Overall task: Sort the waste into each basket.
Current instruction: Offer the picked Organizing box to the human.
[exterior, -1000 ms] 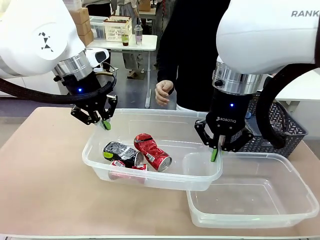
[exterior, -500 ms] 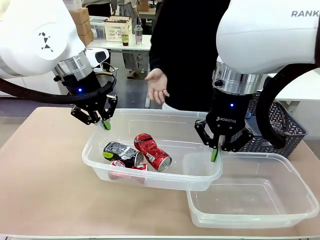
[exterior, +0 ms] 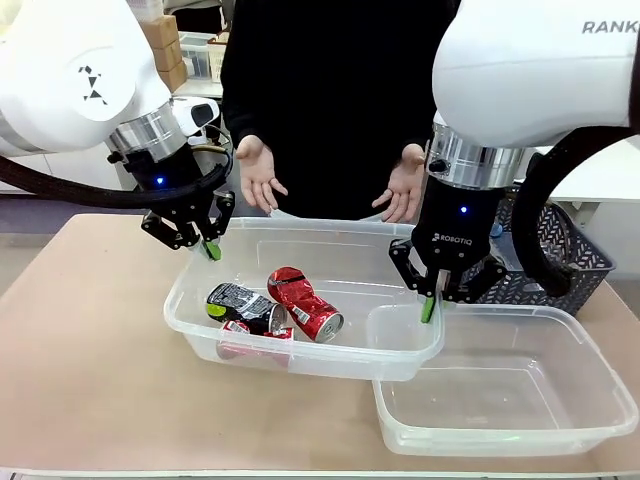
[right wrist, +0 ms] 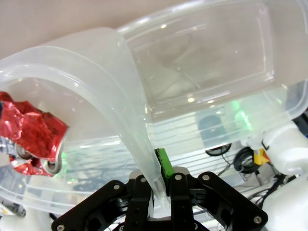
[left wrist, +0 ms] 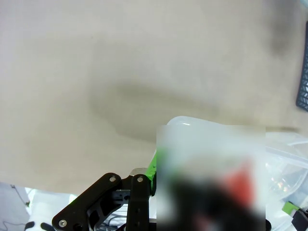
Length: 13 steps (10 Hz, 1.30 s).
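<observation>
Two clear tubs, one on the counter [exterior: 90, 350], one held above it. Centre tub [exterior: 180, 310] holds three crushed cans in its left half: red can [exterior: 305, 305], second red can [exterior: 255, 340], dark can [exterior: 232, 298]. Second tub [exterior: 600, 420] sits lower right, one corner overlapped by the centre tub. Left gripper [exterior: 211, 249] fingers are clenched on the centre tub's far-left rim corner. Right gripper [exterior: 428, 308] fingers pinch its right wall. Person's two hands are at upper centre, palms up: one hand [exterior: 255, 172], other hand [exterior: 405, 190]. One dark lattice basket [exterior: 570, 255] at right.
</observation>
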{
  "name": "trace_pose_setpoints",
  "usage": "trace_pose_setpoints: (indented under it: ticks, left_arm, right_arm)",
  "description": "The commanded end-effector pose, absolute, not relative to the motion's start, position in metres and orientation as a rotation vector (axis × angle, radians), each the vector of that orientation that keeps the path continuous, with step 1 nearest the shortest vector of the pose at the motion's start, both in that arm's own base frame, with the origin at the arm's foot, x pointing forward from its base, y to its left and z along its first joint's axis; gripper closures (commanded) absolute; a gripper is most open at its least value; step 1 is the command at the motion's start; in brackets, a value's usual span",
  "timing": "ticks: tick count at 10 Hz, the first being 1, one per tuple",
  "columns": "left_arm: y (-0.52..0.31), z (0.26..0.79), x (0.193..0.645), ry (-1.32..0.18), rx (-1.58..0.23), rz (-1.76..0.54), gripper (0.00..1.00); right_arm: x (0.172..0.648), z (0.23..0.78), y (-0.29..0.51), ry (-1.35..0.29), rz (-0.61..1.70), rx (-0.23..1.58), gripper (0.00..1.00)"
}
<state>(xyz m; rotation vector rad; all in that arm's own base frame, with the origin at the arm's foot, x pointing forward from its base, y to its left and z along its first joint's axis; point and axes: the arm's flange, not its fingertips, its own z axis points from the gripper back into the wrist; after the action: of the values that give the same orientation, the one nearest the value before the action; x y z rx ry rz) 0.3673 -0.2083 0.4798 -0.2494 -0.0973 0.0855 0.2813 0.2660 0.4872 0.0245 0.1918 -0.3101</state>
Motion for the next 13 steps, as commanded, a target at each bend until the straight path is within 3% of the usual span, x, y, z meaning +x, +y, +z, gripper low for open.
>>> trace_pose_setpoints:
  ticks: [1, 3, 6, 9, 13]
  left_arm:
    - [-0.211, 0.508, 0.404, -0.15, -0.214, 0.126, 0.94]
    - [-0.213, 0.541, 0.449, -0.234, -0.221, 0.116, 0.94]
    - [-0.216, 0.553, 0.5, -0.227, -0.229, 0.152, 0.94]
    - [-0.217, 0.538, 0.518, -0.161, -0.24, 0.183, 0.94]
    - [-0.204, 0.528, 0.516, -0.198, -0.196, 0.099, 0.94]
  right_arm:
    - [0.334, 0.498, 0.271, 0.203, -0.283, 0.018, 0.95]
    - [0.396, 0.505, 0.274, 0.242, -0.291, 0.023, 0.95]
    - [0.47, 0.499, 0.273, 0.239, -0.294, 0.042, 0.95]
    - [0.476, 0.484, 0.269, 0.266, -0.31, 0.071, 0.95]
    - [0.485, 0.489, 0.265, 0.25, -0.28, 0.069, 0.95]
